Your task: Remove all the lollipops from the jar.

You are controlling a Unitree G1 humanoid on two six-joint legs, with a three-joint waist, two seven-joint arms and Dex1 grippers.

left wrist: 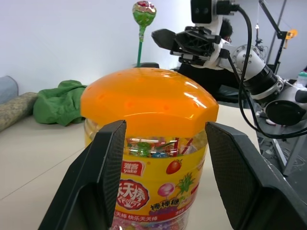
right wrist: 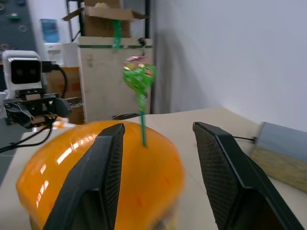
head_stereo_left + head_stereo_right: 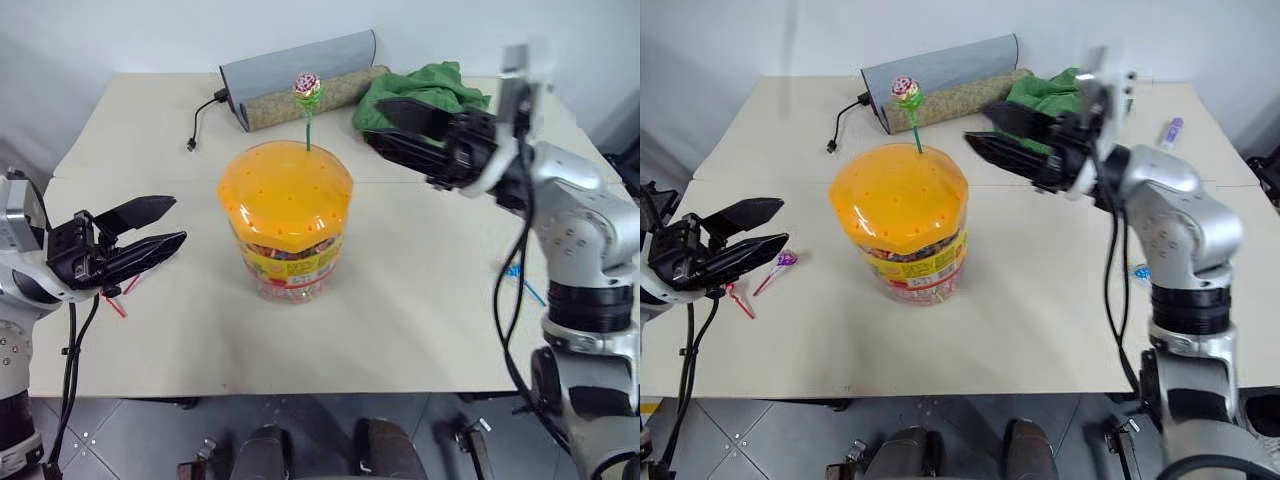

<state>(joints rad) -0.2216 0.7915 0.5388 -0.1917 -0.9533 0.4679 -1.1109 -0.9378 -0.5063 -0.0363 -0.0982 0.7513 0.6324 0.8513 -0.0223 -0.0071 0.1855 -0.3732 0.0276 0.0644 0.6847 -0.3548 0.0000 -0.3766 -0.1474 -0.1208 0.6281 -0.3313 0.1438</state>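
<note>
The jar (image 3: 288, 255) is clear plastic with a glossy printed label band; its domed orange lid (image 3: 286, 193) is smooth, shiny plastic that catches highlights. The lollipop (image 3: 307, 88) standing in the lid has a crinkled, shiny foil-like wrapper on a thin green plastic-looking stick. The surface (image 3: 400, 320) is matt beige, smooth and unreflective. Near its far edge lie a crumpled green cloth (image 3: 425, 90), a rough, speckled rolled mat (image 3: 330, 95) and a grey fabric-like cover (image 3: 300, 62). The finger pads (image 1: 240, 177) of each tool are matt black with fine texture.
</note>
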